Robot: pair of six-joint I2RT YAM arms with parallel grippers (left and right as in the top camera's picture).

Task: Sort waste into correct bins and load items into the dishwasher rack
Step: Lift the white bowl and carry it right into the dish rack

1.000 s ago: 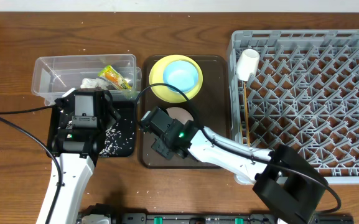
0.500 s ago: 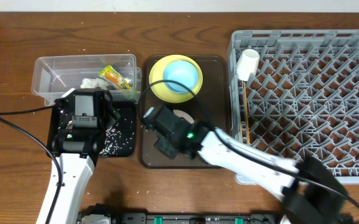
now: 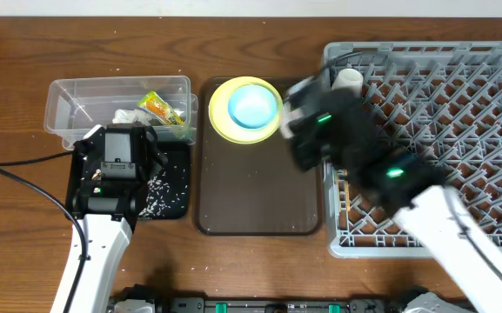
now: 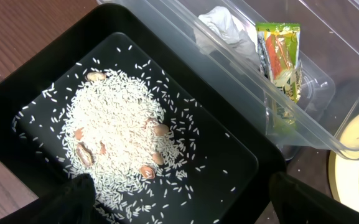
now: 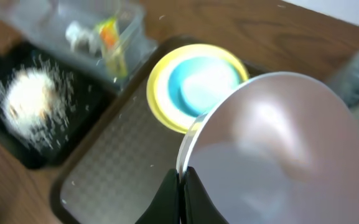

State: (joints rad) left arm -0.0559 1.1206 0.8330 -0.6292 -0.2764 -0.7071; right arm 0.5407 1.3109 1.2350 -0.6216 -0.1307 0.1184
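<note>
Overhead, the right arm shows only as a blur above the left edge of the large square grey plastic dishwasher rack (image 3: pixel 459 104), which fills the right end of the brown wooden table (image 3: pixel 24 52). The right wrist view is clearer: the right fingers (image 5: pixel 180 186) are pressed together on the rim of the whitish round bowl (image 5: pixel 279 143). The bowl hangs tilted on edge directly above them, its hollow facing the camera. Past the bowl, the round yellow plate (image 3: pixel 244 111) sits at the far end of the dark brown rectangular serving tray (image 3: pixel 259 200), with the light blue bowl (image 3: pixel 253 104) resting in it. A small white cup (image 3: pixel 348 78) lies at the rack's far left corner, just beside the blurred arm.

Toward the table's left edge, the left fingers (image 4: pixel 316 199) are spread wide and hold nothing. They hover over the shallow black rectangular tub (image 4: pixel 229 168), one on each side of the heap of loose white rice grains (image 4: pixel 117 130), without touching it. A few brown bits lie in the rice. Touching the black tub's far side is the clear plastic rectangular tub (image 4: pixel 328 81). It holds the small green-and-orange snack wrapper (image 4: pixel 279 53) and the crumpled white scrap (image 4: pixel 226 25).
</note>
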